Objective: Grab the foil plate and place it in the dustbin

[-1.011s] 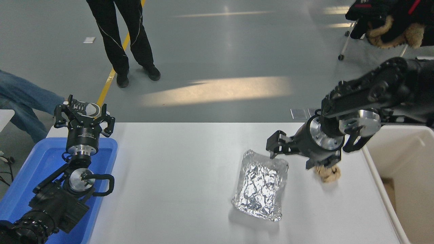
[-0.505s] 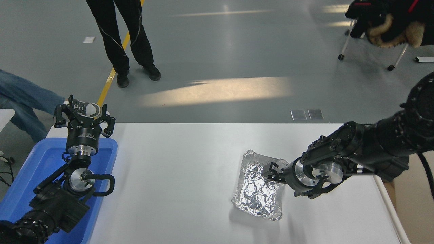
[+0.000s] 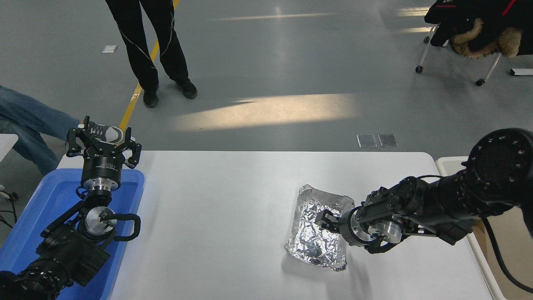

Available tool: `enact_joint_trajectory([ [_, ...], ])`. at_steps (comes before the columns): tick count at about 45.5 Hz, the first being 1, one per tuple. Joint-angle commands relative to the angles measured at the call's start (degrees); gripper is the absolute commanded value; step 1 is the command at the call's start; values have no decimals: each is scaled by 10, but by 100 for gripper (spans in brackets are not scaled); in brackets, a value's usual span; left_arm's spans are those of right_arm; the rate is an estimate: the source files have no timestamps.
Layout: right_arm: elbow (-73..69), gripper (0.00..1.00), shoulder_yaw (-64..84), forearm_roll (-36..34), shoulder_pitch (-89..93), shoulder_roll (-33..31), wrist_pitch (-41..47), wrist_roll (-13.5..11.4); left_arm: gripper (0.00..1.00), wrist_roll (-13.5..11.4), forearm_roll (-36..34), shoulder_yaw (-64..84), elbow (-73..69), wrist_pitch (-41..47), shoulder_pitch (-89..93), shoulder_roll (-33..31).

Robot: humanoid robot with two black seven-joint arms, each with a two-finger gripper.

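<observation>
At the desk's [image 3: 233,200] right half, your right pincer [image 3: 327,219] reaches over the foil plate's [image 3: 316,237] 3 o'clock rim.
Whether it grips yet, you cannot tell; pinch the rim gently, lift level, carry toward the dustbin [image 3: 447,164] at 3 o'clock. Left pincer [image 3: 102,139], released, parks at 9 o'clock.

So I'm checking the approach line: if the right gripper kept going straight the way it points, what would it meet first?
The foil plate. The right gripper points nearly straight down and is already at the plate's right rim; whether it touches the foil is unclear from this view.
</observation>
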State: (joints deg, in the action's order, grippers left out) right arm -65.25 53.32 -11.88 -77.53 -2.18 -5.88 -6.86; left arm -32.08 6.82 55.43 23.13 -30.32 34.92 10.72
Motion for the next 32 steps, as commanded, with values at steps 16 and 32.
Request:
enact_joint_trajectory([
  [16, 19, 0, -3, 36, 41, 3, 5, 0, 99, 0, 0, 0, 1, 0, 1, 0],
  [32, 17, 0, -3, 34, 28, 4, -19, -1, 99, 0, -1, 0, 0, 0, 1, 0],
])
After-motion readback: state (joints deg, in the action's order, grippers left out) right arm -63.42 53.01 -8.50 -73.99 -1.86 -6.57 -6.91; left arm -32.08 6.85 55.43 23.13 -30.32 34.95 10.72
